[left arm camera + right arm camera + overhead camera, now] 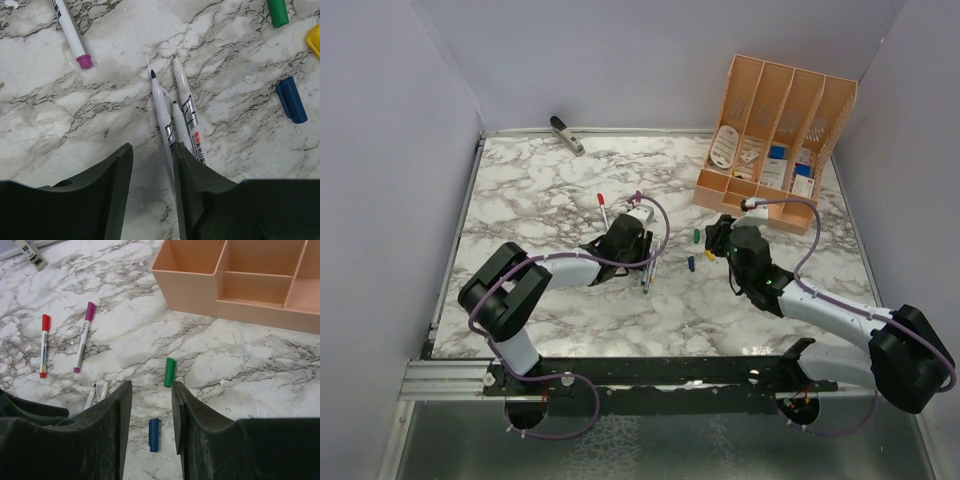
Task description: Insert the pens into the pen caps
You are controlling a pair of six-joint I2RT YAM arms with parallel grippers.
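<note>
Three uncapped white pens (pixel 187 105) lie side by side on the marble. My left gripper (pixel 151 147) stands open over them; its right finger (pixel 192 190) rests against the leftmost pen, and the gap between the jaws shows bare table. A blue cap (pixel 154 434) lies flat on the table below and to the left of my right gripper (pixel 151 385), which is open and apart from it. A green cap (pixel 170 372) lies just past its right fingertip. A yellow cap (pixel 314 41) sits nearby. A red-capped pen (pixel 44 345) and a purple-capped pen (pixel 84 343) lie further left.
An orange desk organizer (pixel 775 140) holding small items stands at the back right, close ahead of the right gripper. A grey clip-like tool (pixel 567 135) lies at the back edge. The two grippers are close together at mid-table, with the caps between them.
</note>
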